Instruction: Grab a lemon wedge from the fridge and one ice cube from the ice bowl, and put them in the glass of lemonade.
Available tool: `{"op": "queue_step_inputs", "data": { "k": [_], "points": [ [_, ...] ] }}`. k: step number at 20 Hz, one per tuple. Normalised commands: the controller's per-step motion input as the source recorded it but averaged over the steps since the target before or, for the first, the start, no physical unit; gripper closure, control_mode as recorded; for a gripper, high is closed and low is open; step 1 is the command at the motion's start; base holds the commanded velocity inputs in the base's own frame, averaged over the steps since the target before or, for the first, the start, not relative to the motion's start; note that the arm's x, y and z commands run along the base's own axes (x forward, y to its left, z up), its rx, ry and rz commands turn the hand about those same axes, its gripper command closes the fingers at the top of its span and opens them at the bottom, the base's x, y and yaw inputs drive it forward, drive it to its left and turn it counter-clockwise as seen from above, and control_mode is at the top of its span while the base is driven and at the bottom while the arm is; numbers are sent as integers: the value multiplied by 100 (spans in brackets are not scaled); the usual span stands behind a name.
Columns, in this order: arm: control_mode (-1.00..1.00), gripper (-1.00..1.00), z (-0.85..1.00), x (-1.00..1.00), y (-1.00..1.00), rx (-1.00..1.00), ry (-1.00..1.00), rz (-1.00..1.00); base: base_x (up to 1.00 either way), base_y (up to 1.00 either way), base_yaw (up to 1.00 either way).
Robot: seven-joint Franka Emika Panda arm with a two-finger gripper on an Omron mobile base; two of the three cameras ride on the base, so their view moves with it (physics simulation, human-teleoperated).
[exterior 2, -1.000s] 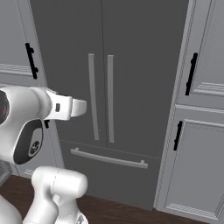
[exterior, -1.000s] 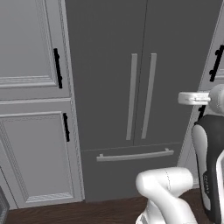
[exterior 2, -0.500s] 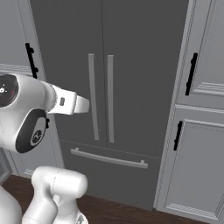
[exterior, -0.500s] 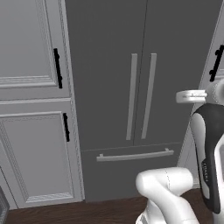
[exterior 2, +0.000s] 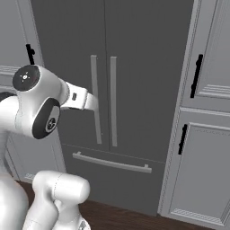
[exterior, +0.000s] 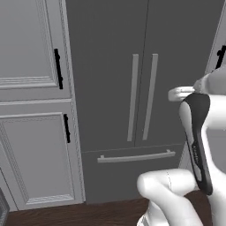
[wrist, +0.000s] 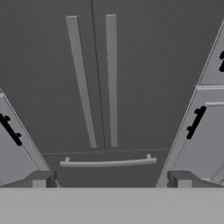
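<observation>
Gripper (wrist: pixel 111 179): your gripper stood wide open and empty, aimed at the fridge, well apart from it.
Fridge (exterior: pixel 114 66): it faced you dark grey, both doors shut, two long vertical handles (wrist: pixel 111 78) just beside the centre seam, drawer bar below.
Progress: you had nothing done yet; door unopened, lemon wedge, ice and glass all left.
Cabinets (exterior 2: pixel 202 170): light grey, flanking it.
</observation>
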Motion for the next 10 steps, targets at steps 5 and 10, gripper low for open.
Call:
{"op": "queue_step_inputs", "data": {
  "k": [5, 10],
  "points": [
    [-100, -100, -56, 97, -1, 0, 26, -6, 0, 0, 0],
    [-100, -100, -48, 74, -4, 1, 6, -5, 0, 0, 0]
  ]
}}
